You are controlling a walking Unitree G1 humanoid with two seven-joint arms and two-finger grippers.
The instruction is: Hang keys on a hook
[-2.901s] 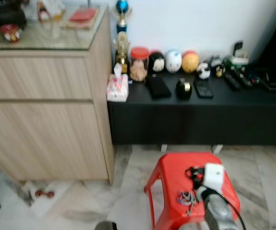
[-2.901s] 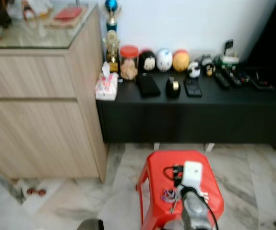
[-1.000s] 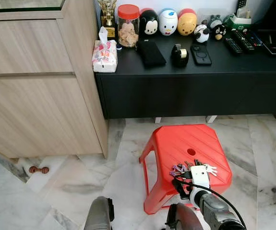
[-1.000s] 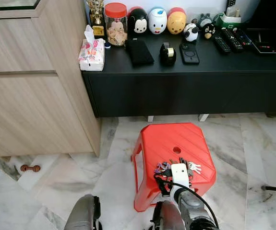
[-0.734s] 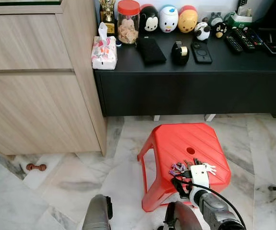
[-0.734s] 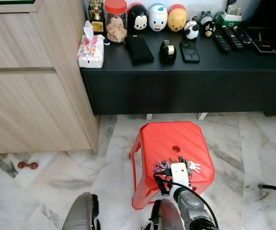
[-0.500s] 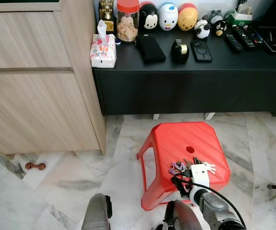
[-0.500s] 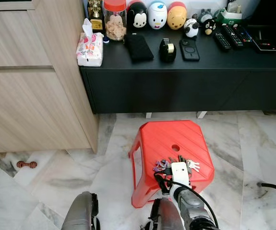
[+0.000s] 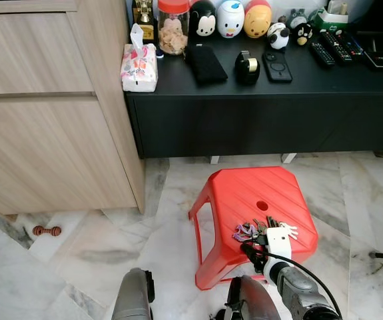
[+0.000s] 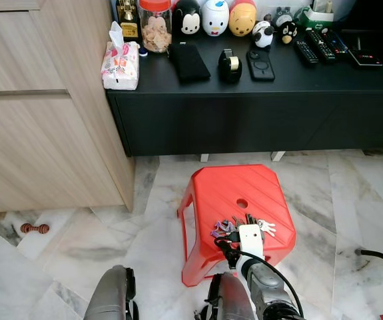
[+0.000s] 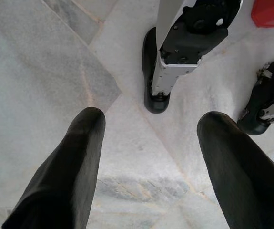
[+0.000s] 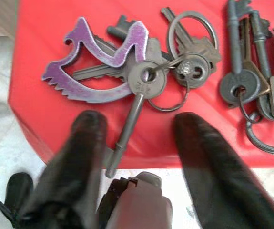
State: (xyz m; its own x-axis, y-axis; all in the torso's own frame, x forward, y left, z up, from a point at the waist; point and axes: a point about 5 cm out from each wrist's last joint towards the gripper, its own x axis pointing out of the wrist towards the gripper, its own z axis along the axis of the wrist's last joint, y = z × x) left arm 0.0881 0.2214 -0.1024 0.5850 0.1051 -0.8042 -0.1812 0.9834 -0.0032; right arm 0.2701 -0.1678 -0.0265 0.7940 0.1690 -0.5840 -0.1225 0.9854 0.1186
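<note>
Keys (image 12: 141, 71) are spread flat on the near edge of the red stool (image 9: 251, 193), two bunches side by side: one carrying a purple dragon-shaped fob (image 12: 98, 67), the other (image 12: 251, 76) made up of darker keys just to its right. Being laid flat with their rings and shafts exposed, they can be reached from above, which is probably why the right gripper (image 12: 137, 143) is held low over the stool's near rim, pointing down at them. Its two black fingers are parted widely and nothing is held between them; a long key shaft lies in the gap, so a closing pinch there is judged the likely step.

The left gripper (image 11: 151, 157) hangs idle above the marble floor (image 9: 78, 253), its fingers likewise spread and empty.

No hook can be made out; the wooden cabinet (image 9: 44, 107) and the black sideboard (image 9: 264, 100) stand on the far side.
</note>
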